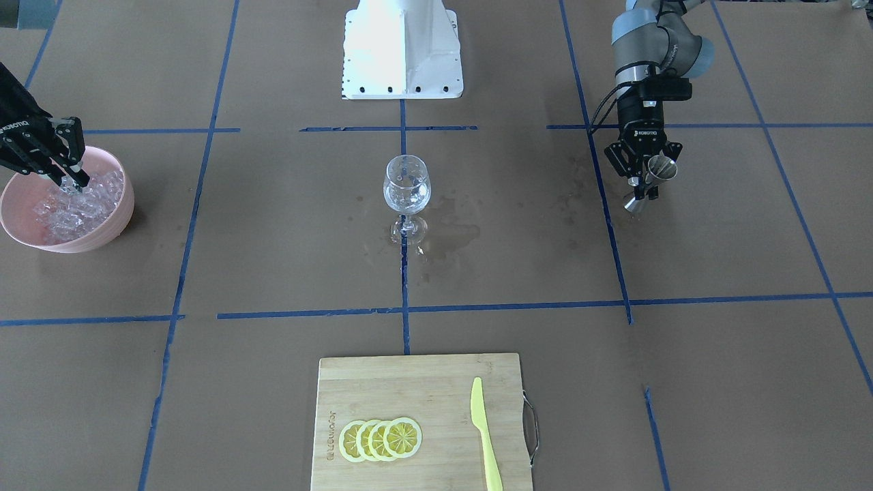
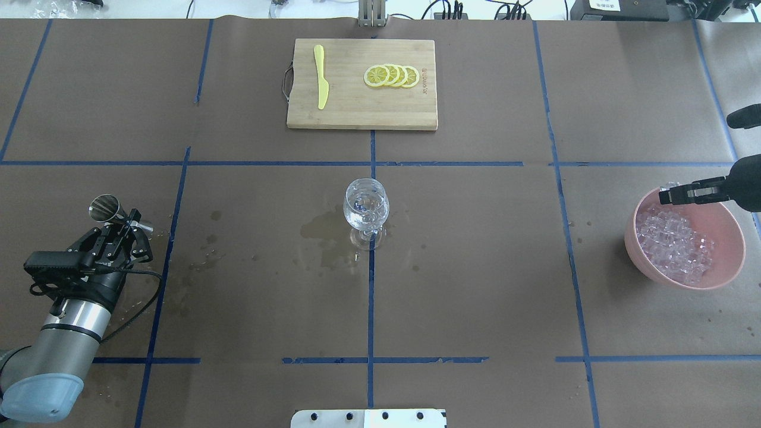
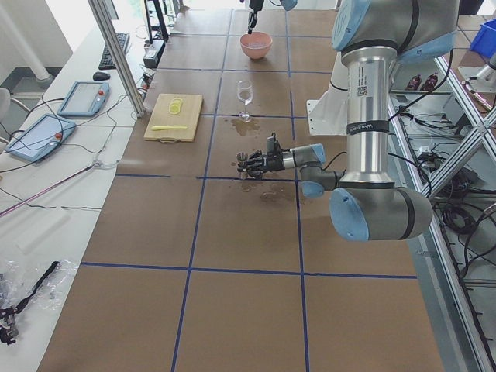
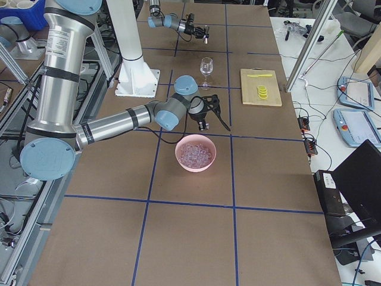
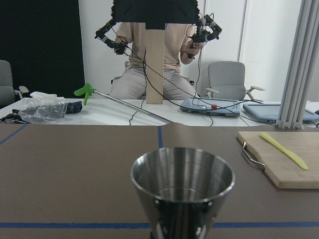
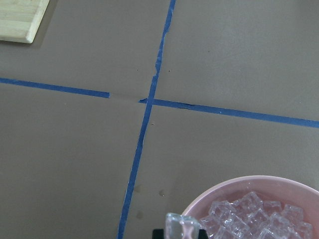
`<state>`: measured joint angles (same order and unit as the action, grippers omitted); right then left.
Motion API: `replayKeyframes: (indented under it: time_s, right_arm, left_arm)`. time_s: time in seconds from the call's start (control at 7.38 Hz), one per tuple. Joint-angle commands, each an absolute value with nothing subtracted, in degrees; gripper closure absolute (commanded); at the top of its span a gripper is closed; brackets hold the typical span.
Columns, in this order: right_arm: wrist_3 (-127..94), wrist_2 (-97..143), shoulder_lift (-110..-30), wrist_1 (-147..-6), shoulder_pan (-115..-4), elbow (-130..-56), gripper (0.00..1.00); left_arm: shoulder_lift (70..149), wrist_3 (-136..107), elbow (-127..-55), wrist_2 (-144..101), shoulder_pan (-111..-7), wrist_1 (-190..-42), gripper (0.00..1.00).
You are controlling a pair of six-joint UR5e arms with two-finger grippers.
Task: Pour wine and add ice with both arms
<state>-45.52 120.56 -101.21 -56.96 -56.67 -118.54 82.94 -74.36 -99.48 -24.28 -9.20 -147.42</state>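
the right gripper [image 1: 74, 181] is clamped on one cube [image 6: 182, 228] just over the bowl [image 1: 117, 217] of ice [image 1: 82, 208]: the adding step. next comes a steady carry to the glass [image 1: 407, 184], which seems to hold the wine [image 1: 407, 200]. the left gripper [image 1: 641, 183] grips the jigger [image 1: 660, 169], well aside.

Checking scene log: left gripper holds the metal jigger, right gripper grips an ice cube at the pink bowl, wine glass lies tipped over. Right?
No: the wine glass stands upright, per the exterior front-facing view. The left gripper holds the metal jigger; right gripper grips an ice cube at the pink bowl.
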Motion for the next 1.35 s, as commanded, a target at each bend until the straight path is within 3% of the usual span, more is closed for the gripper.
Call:
replayKeyframes:
  time_s: [0.0,0.27,0.95,1.22]
  right_arm:
    - [-45.9,120.5,-100.9,-57.0,-56.6,-120.8,1.0]
    - [-45.9,120.6,-100.5,-57.0,-56.5,-121.5,1.0]
    - [-51.9,120.9,-96.8,-56.7,-56.5,-122.2,1.0]
    - [-51.9,120.9,-96.5,-56.7,-56.4,-122.2,1.0]
  left_arm:
    - [84.8,-75.1,-97.4,-22.9,-8.6,-147.4,1.0]
    - [87.6,-76.5,-93.3,-22.2,-8.4,-147.3,1.0]
    - [87.5,-76.6,-92.5,-22.5,-8.3,-147.1,0.99]
    - [87.5,-76.3,-92.3,-22.7,-8.3,-146.8,0.75]
